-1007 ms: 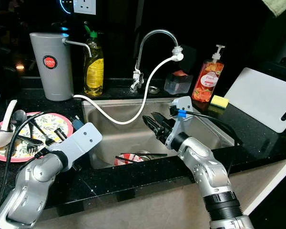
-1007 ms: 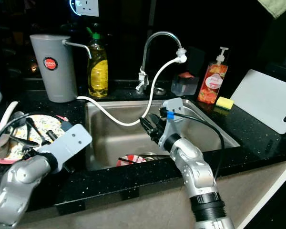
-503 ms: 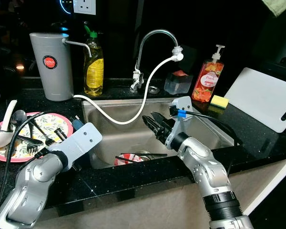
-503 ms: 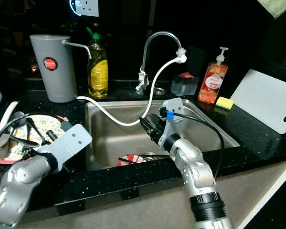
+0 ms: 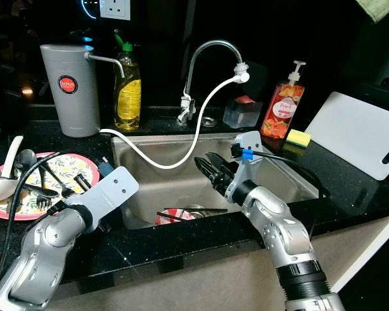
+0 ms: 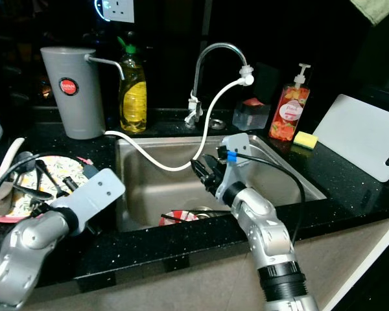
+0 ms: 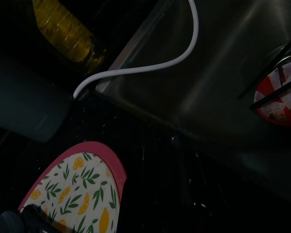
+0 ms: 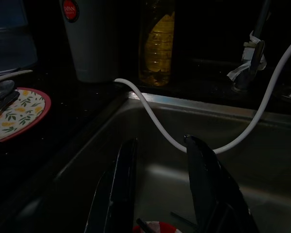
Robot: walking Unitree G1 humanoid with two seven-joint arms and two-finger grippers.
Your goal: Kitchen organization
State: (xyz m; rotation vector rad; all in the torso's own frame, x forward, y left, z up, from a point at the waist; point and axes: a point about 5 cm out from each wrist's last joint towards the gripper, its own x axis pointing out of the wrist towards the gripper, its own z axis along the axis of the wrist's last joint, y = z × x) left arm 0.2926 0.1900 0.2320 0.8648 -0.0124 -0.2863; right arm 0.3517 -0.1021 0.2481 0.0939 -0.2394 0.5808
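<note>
Nearest the camera, the left arm [image 5: 58,236] lies over the black table [image 5: 181,240] at the sink's [image 5: 142,194] left front corner; its claw is hidden behind the wrist plate, so whether it is released or clenched cannot be told. The right claw [image 5: 207,170] hangs above the sink's middle, its two black fingers [image 8: 203,179] spread apart and holding nothing. Below it, on the sink floor towards the front wall, lies a red-and-white dish [image 5: 176,215] with dark chopsticks [image 5: 204,210] resting across it; this is judged the likely task thing. The dish looks rigid, smooth and probably wet, hence slippery and breakable: a grip across its rim would suit, with the loose sticks taken first or kept level. Left of the sink a pink-rimmed plate [image 5: 84,163] printed with lemons and leaves carries spoons [image 5: 13,155] and dark cutlery [image 5: 48,178]; stacked so, it would shed its load if tilted. A white hose [image 5: 181,146] runs from the tap [image 5: 211,52] across the sink's back to a grey jug [image 5: 70,87] behind the plate. Behind the sink stand a yellow soap bottle [image 5: 128,87], a small clear box [image 5: 242,111] and a red pump bottle [image 5: 282,109]; right of the sink lie a yellow sponge [image 5: 299,138] and a white board [image 5: 360,133].
</note>
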